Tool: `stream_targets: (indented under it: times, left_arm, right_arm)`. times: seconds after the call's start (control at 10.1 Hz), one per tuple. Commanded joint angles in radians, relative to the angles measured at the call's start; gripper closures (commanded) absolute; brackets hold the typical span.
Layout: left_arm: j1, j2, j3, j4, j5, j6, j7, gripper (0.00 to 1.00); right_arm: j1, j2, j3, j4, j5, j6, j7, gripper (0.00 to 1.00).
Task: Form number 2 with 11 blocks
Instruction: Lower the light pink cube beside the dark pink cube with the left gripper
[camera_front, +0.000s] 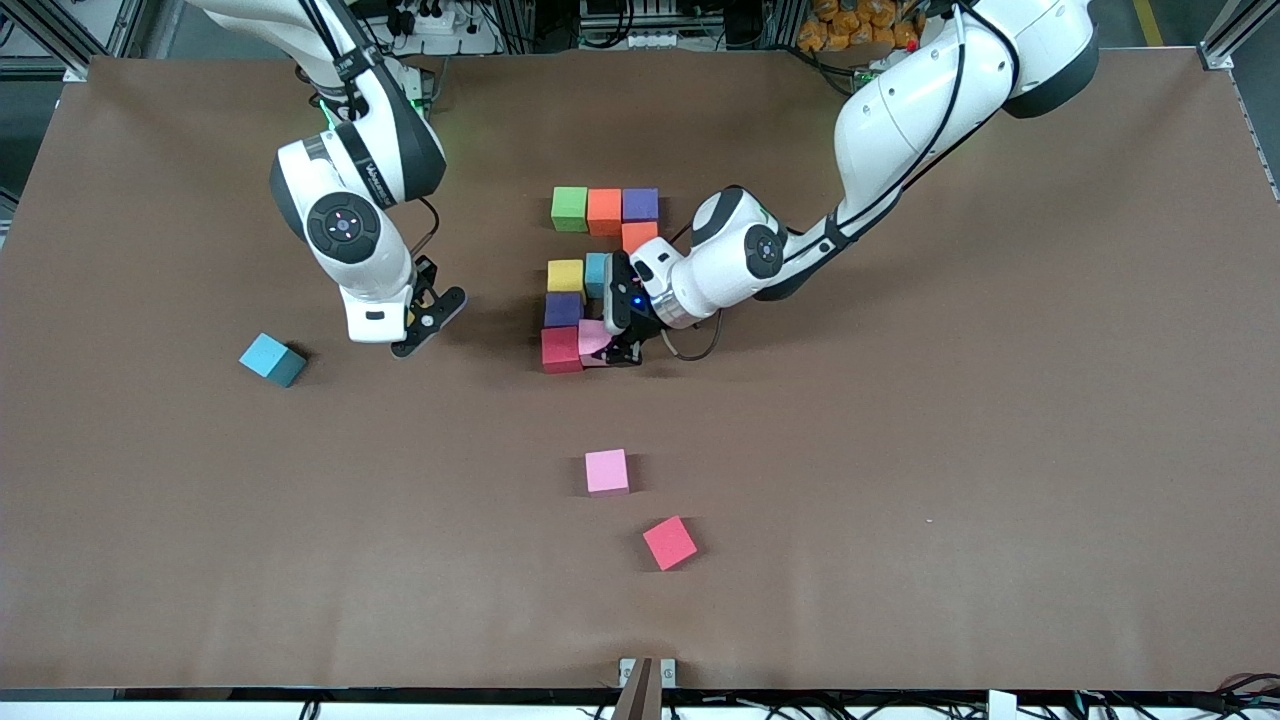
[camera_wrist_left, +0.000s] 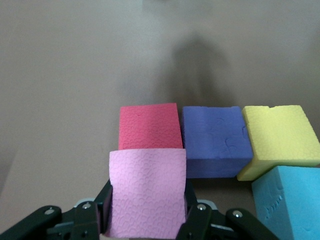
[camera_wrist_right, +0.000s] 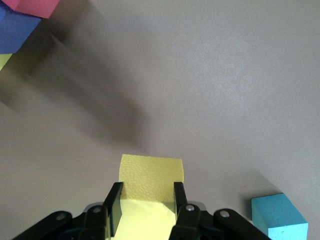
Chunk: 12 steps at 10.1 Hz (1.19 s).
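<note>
Blocks lie in a partial number 2: a green (camera_front: 569, 208), orange (camera_front: 604, 211), purple (camera_front: 640, 204) row, then an orange block (camera_front: 638, 236), yellow (camera_front: 565, 275) beside light blue (camera_front: 596, 272), purple (camera_front: 563, 309) and red (camera_front: 561, 349). My left gripper (camera_front: 620, 350) is shut on a pink block (camera_front: 593, 338) (camera_wrist_left: 147, 192), held low right beside the red block (camera_wrist_left: 149, 126). My right gripper (camera_front: 425, 320) hangs over bare table toward the right arm's end, shut on a yellow block (camera_wrist_right: 151, 182).
Loose blocks lie nearer the front camera than the figure: a pink one (camera_front: 606, 471) and a red one (camera_front: 669, 543). A light blue block (camera_front: 272, 359) (camera_wrist_right: 278, 216) sits toward the right arm's end, near the right gripper.
</note>
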Motion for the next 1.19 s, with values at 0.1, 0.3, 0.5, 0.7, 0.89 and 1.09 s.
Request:
stream_targets:
  times: [0.1, 0.3, 0.5, 0.7, 0.89, 1.09]
  left_arm:
    - [-0.008, 0.022, -0.003, 0.013, -0.008, 0.018, 0.032, 0.91]
    - [-0.008, 0.028, -0.003, 0.013, -0.006, 0.02, 0.041, 0.89]
    - [-0.008, 0.028, -0.003, 0.013, -0.006, 0.02, 0.041, 0.87]
    - [-0.008, 0.028, -0.003, 0.013, -0.006, 0.02, 0.041, 0.86]
    - [-0.008, 0.028, -0.003, 0.013, -0.006, 0.021, 0.041, 0.83]
    - [-0.008, 0.028, -0.001, 0.015, 0.0, 0.021, 0.047, 0.68]
  right_arm:
    - [-0.003, 0.011, 0.007, 0.021, -0.015, -0.017, -0.004, 1.0]
    - [-0.003, 0.011, 0.007, 0.021, -0.015, -0.017, -0.003, 1.0]
    - [-0.003, 0.011, 0.007, 0.021, -0.015, -0.017, -0.002, 1.0]
    - [-0.003, 0.011, 0.007, 0.021, -0.015, -0.017, -0.004, 1.0]
    - [-0.002, 0.011, 0.007, 0.021, -0.015, -0.017, -0.004, 1.0]
    - [-0.002, 0.011, 0.007, 0.021, -0.015, -0.017, -0.01, 1.0]
